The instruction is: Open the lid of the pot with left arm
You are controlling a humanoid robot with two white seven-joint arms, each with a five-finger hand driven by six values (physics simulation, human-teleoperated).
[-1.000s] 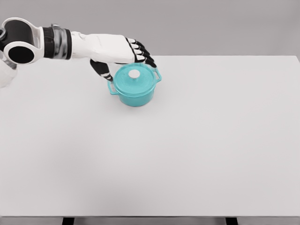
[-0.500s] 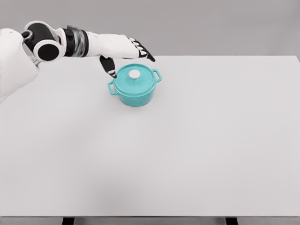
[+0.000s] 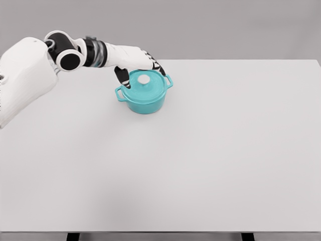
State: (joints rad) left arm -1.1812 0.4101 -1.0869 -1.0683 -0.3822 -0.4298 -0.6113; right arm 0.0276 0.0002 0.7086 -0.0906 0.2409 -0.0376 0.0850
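Behind teal pot [image 3: 144,95]: left robot hand [image 3: 134,63], fingers spread, holding nothing. Risk: off-centre reach misses lid [image 3: 144,83] knob [image 3: 144,79], shoving pot across table [image 3: 210,160].

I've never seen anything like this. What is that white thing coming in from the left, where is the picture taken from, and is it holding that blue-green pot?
You are looking through a camera on a humanoid robot's head, in a computer simulation. The white limb is its left arm, ending in a five-finger left hand with dark fingertips. On the white table stands a teal pot, its lid closed, with a pale knob on top. The hand is behind the pot, fingers spread by the lid's far rim, holding nothing. The right arm is out of view.
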